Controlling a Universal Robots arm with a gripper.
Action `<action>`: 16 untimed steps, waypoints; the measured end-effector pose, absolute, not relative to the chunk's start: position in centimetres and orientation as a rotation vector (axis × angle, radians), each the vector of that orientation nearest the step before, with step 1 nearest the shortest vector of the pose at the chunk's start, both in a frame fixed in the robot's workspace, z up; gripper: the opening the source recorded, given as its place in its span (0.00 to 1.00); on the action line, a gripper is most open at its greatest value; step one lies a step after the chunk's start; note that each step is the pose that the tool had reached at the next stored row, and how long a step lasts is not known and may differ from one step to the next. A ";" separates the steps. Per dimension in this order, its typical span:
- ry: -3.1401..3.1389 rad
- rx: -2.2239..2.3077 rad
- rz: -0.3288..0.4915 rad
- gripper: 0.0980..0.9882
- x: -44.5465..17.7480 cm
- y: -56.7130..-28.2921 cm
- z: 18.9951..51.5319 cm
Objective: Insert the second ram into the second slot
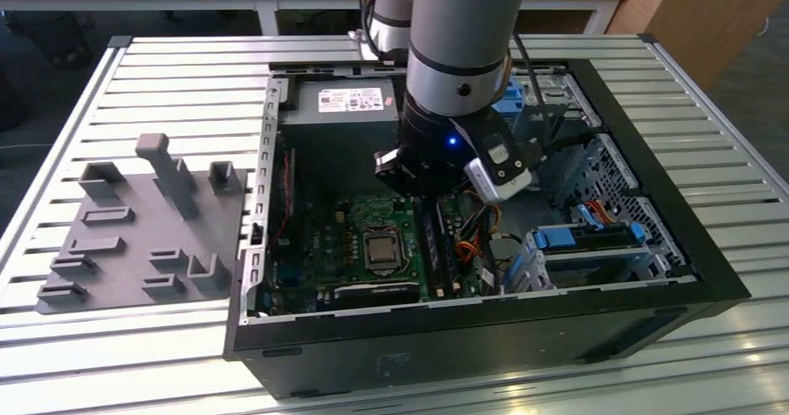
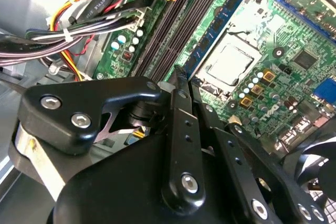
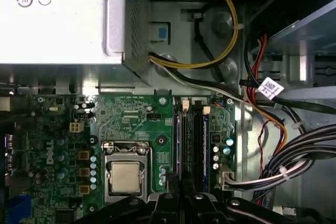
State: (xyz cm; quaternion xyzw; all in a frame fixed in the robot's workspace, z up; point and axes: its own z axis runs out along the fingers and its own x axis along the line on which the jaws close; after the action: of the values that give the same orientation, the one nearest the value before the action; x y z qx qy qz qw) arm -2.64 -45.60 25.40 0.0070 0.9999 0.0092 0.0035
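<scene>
A blue memory stick [image 3: 179, 140] stands on edge in the slot [image 2: 187, 13] bank, in the row nearest the processor [image 3: 125, 176]; in the second wrist view the memory stick [image 2: 210, 30] shows as a blue strip with dark chips beside the empty black rows. I judge this to be the stick the task means, since the hand lines up with it. I cannot tell whether it is pressed fully home or whether its end latches have closed.

The hand [image 2: 181, 82] hangs just above one end of that row with its fingers [image 2: 182, 129] clenched together (nothing shows between them), so the stick looks released rather than carried. In the first wrist view the hand [image 3: 181, 196] sits over the same row. By my reading the insertion is largely done, and only the seating is unconfirmed.

In the exterior view the hand [image 1: 426, 186] reaches into the open computer case [image 1: 493, 327], which lies on a slatted counter [image 1: 185, 73]. A grey holder tray [image 1: 136, 239] sits to the exterior view's left.
</scene>
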 end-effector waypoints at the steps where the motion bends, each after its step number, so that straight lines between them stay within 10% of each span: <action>1: 3.135 0.022 0.029 0.04 -2.6 -45.6 25.4; 16: 3.148 0.026 0.029 0.04 -2.1 -45.6 23.9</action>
State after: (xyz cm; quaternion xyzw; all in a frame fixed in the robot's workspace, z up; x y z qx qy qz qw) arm -2.12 -45.64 23.94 0.0084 0.9999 0.0091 -0.0035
